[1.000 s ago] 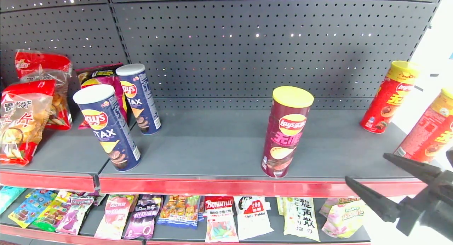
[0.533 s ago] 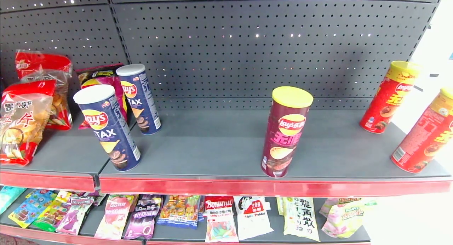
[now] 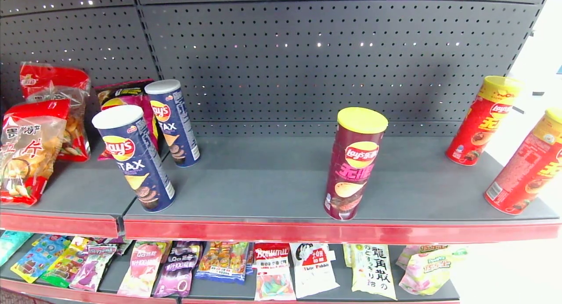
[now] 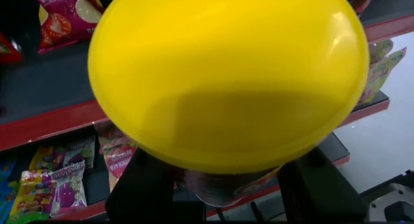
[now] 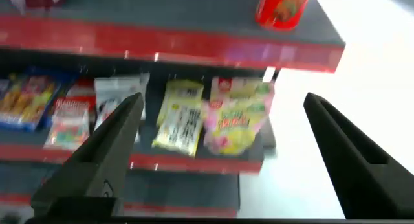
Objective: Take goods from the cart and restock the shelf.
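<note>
- Left gripper [image 4: 226,188] is clamped on a yellow-lidded can [image 4: 226,75], held before the shelf [image 4: 45,88].
- Right gripper [image 5: 223,101], jaws wide apart, has drawn back from the shelf edge right of the maroon can [image 3: 353,163].
- Blue cans [image 3: 134,159] stand left of it, red cans [image 3: 483,119] right.

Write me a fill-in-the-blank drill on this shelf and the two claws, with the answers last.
1. The maroon can in the middle of the top shelf has a ____ lid.
2. Behind the front navy can stands a second navy can, and both lids are ____.
3. The right claw is ____ and holds nothing.
4. The left claw is shut on a held can whose lid is ____.
Missing words: yellow; white; open; yellow.
</note>
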You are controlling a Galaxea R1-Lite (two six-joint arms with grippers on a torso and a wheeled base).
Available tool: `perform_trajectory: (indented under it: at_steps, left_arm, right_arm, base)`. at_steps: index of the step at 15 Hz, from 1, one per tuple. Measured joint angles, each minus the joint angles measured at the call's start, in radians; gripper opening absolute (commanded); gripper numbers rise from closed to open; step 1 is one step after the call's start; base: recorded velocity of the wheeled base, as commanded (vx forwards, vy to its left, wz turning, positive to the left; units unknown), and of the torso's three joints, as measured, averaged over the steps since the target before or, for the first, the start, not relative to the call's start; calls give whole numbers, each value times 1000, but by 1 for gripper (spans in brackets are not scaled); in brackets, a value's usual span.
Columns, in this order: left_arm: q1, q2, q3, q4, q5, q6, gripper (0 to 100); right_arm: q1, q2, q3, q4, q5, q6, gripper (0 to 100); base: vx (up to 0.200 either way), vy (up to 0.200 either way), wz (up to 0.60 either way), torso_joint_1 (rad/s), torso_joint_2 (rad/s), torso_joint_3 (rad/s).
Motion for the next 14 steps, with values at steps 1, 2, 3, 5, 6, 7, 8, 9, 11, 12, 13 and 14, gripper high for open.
perform_trajectory:
  at_steps: [1, 2, 3, 5, 6, 7, 8, 9, 11, 12, 13, 14]
  left_arm:
    - [0, -2, 1, 0, 0, -14, 0]
    - [1, -5, 1, 0, 1, -17, 0]
    - [1, -7, 2, 1, 1, -18, 0]
    - [1, -9, 2, 0, 0, -17, 0]
    - [1, -9, 2, 0, 0, -17, 0]
    - [1, -9, 2, 0, 0, -17, 0]
    - [2, -9, 2, 0, 1, -17, 0]
    - [1, -9, 1, 0, 1, -17, 0]
    - [2, -9, -3, -1, 1, -17, 0]
    - [2, -10, -5, -1, 2, -17, 0]
    - [1, -10, -6, 0, 3, -17, 0]
    - [1, -11, -7, 0, 3, -18, 0]
  right_arm:
    - [0, -4, 22, -14, 8, 25, 100]
    - [0, -6, 37, -16, 11, 30, 100]
    - [0, -8, 41, -19, 10, 29, 100]
    - [-1, -10, 47, -18, 13, 31, 100]
    - [-1, -10, 48, -18, 13, 34, 100]
    - [-1, -10, 49, -17, 12, 36, 100]
    - [-1, -11, 49, -19, 13, 36, 100]
    - [-1, -10, 50, -19, 13, 36, 100]
    - [0, -10, 50, -19, 13, 36, 100]
    - [0, -10, 50, -19, 13, 36, 100]
    - [-1, -10, 50, -19, 13, 36, 100]
    - [-1, -10, 50, -19, 15, 36, 100]
  base:
    - [0, 0, 0, 0, 0, 0]
    - [0, 0, 0, 0, 0, 0]
    - [0, 0, 0, 0, 0, 0]
    - [0, 0, 0, 0, 0, 0]
    - [0, 0, -600, 2, 2, 2]
    - [0, 0, -600, 7, -7, -2]
    - [0, 0, -600, -2, -7, 2]
    - [0, 0, -600, 7, 7, 7]
    - [0, 0, -600, 14, 2, 0]
    - [0, 0, -600, 7, 7, 2]
    - [0, 0, 0, 0, 0, 0]
    - [0, 0, 0, 0, 0, 0]
